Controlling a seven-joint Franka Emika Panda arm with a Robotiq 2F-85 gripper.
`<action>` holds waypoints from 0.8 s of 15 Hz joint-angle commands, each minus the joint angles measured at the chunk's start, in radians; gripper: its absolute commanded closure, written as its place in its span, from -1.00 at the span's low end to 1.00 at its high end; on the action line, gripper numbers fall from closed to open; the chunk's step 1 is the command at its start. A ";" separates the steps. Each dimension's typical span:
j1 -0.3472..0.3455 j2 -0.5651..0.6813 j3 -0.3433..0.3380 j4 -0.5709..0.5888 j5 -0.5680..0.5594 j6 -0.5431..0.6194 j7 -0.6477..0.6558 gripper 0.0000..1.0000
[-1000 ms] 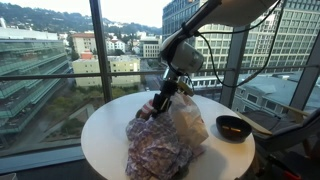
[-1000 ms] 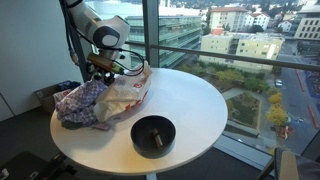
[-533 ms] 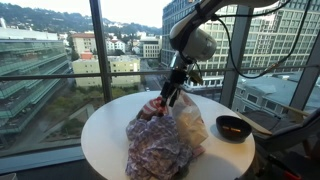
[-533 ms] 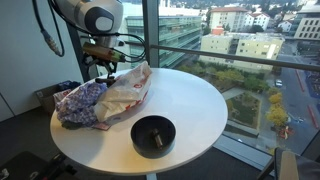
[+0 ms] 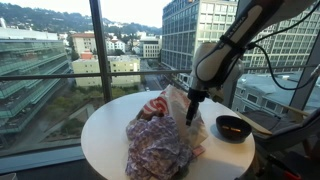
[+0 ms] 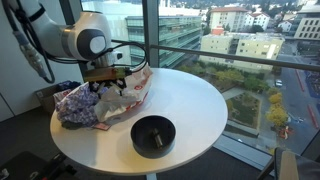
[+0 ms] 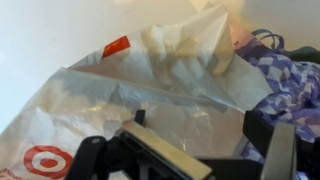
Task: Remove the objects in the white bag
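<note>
Two soft things lay touching on the round worktop [image 5: 100,135]: the crumpled white bag [image 6: 128,92] and the purple-and-white cloth [image 6: 75,105] bunched beside it. The claw [image 7: 205,150] hung spread and empty just over the bag. The cloth looked light and limp; pinching a raised fold, clear of the thin, slippery plastic, seemed the safest hold.

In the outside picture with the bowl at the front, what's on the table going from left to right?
Purple-and-white cloth → white bag → black bowl
</note>
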 commanded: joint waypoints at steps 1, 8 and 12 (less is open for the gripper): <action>0.032 -0.052 -0.052 -0.141 -0.239 0.240 0.135 -1.00; 0.146 -0.041 -0.305 -0.185 -0.580 0.595 0.329 -1.00; 0.187 0.031 -0.307 -0.209 -0.530 0.649 0.330 -1.00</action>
